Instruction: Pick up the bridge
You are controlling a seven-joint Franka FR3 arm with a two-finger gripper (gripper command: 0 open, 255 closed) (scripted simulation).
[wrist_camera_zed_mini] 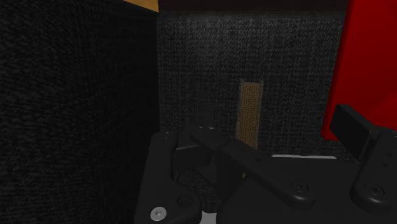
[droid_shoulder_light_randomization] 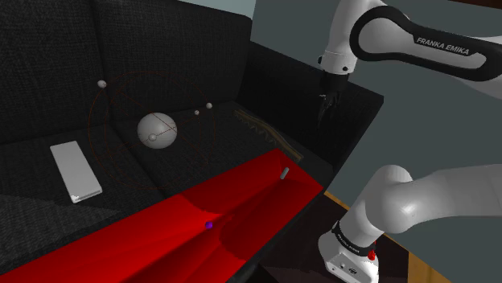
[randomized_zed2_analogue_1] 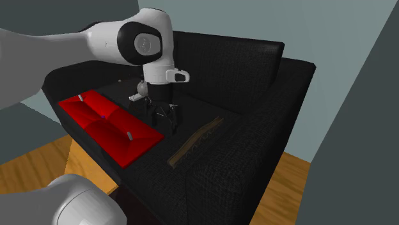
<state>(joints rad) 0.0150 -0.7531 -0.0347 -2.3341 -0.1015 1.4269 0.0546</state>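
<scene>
The bridge (droid_shoulder_light_randomization: 269, 133) is a long, thin brown strip with a toothed edge. It lies flat on the black sofa seat (droid_shoulder_light_randomization: 201, 153) close to the armrest. In the second exterior view the bridge (randomized_zed2_analogue_1: 195, 137) runs diagonally across the cushion beside the red patch (randomized_zed2_analogue_1: 109, 121). My black gripper (randomized_zed2_analogue_1: 165, 121) hangs above the seat, between the red patch and the bridge, fingers apart and holding nothing. In the shoulder view the gripper (droid_shoulder_light_randomization: 324, 112) is up and to the right of the bridge. The wrist view has the bridge (wrist_camera_zed_mini: 249, 113) lying ahead of the gripper (wrist_camera_zed_mini: 273, 137), untouched.
A white ball (droid_shoulder_light_randomization: 156, 130) and a flat white slab (droid_shoulder_light_randomization: 76, 170) rest on the seat further left. Small grey beads (droid_shoulder_light_randomization: 208, 105) lie near the backrest. The red patch (droid_shoulder_light_randomization: 225, 209) along the seat's front carries a small grey peg (droid_shoulder_light_randomization: 283, 173). The armrest (droid_shoulder_light_randomization: 354, 104) rises just beside the bridge.
</scene>
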